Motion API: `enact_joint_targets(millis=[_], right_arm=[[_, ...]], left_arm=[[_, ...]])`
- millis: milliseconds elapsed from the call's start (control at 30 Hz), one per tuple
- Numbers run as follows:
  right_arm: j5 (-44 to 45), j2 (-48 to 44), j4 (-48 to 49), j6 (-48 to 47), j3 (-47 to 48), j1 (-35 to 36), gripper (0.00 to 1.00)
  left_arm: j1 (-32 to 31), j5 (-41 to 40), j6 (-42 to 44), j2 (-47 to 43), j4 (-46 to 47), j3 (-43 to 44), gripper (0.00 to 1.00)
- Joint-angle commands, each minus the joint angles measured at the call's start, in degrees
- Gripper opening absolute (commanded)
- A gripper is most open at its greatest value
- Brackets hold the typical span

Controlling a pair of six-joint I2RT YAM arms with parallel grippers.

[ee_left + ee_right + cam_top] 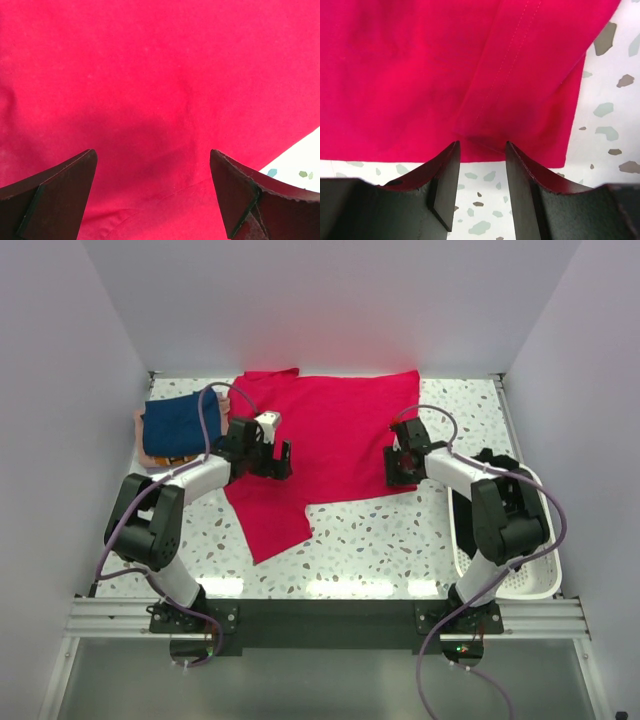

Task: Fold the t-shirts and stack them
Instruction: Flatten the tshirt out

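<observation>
From above, the crimson t-shirt (335, 430) is seen spread flat on the desk (390, 540), with the left hand (270, 465) over its left side and the right hand (402, 468) at its near-right corner. At the left wrist, the jaws are held wide apart above the cloth. At the right wrist, the jaws stand narrowly apart astride the stitched hem (520, 50). The fabric is judged limp and light, and best pinched there.

Bright, even overhead light, white glare patches along the near edge of the worktop (400, 540), soft dark shadow on the crimson t-shirt (150, 75), red heavily saturated.
</observation>
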Motion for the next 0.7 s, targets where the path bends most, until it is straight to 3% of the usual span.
enact_joint_targets(millis=[0, 333, 567, 667], right_arm=[[0.4, 1.4, 2.3, -0.1, 1.9, 0.7, 0.45], [1.6, 4.8, 2.9, -0.2, 3.2, 1.3, 0.42], [4.3, 4.5, 1.3, 0.4, 3.4, 1.2, 0.22], [5.6, 3.2, -0.2, 0.3, 3.7, 1.2, 0.19]], left_arm=[[0.1, 0.2, -0.1, -1.5, 3.1, -0.8, 1.00], [0.1, 0.3, 0.7, -0.2, 2.9, -0.4, 1.00], [0.1, -0.5, 1.1, 0.2, 2.3, -1.0, 1.00], [0.1, -1.9, 0.9, 1.8, 1.0, -0.6, 1.00]])
